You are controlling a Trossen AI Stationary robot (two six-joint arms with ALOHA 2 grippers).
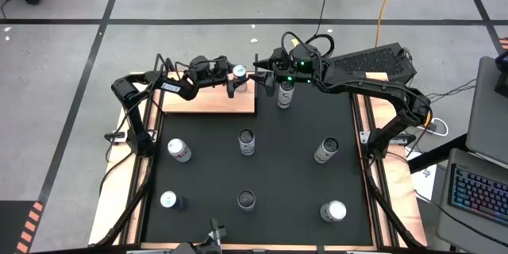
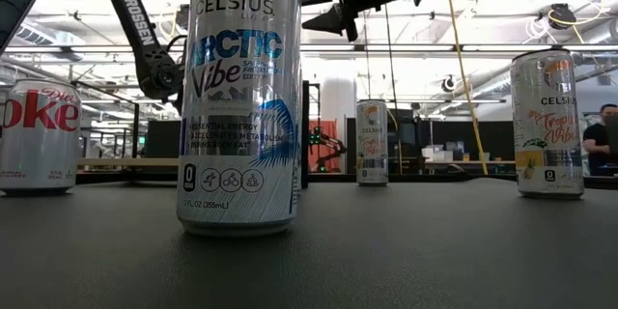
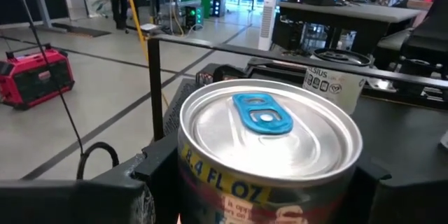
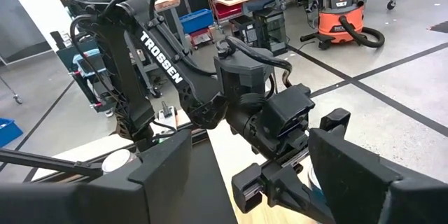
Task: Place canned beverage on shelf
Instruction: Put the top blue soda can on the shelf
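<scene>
Eight cans [image 1: 247, 142] out there. One wooden shelf [image 1: 208, 100]. Two arms [image 1: 373, 75] over the mat.

Floor [image 1: 198, 0]: grey concrete, crossed by black tape lines [image 1: 103, 22]. Orange shop vacuum [image 4: 348, 15] on floor, black hose attached. Red tool case [image 3: 35, 77] on floor. Ceiling [image 2: 483, 0]: white trusses, bright strip lighting. Desks [image 3: 336, 14] with monitors further back. Laptop keyboard [image 1: 476, 190] on side stand.
</scene>
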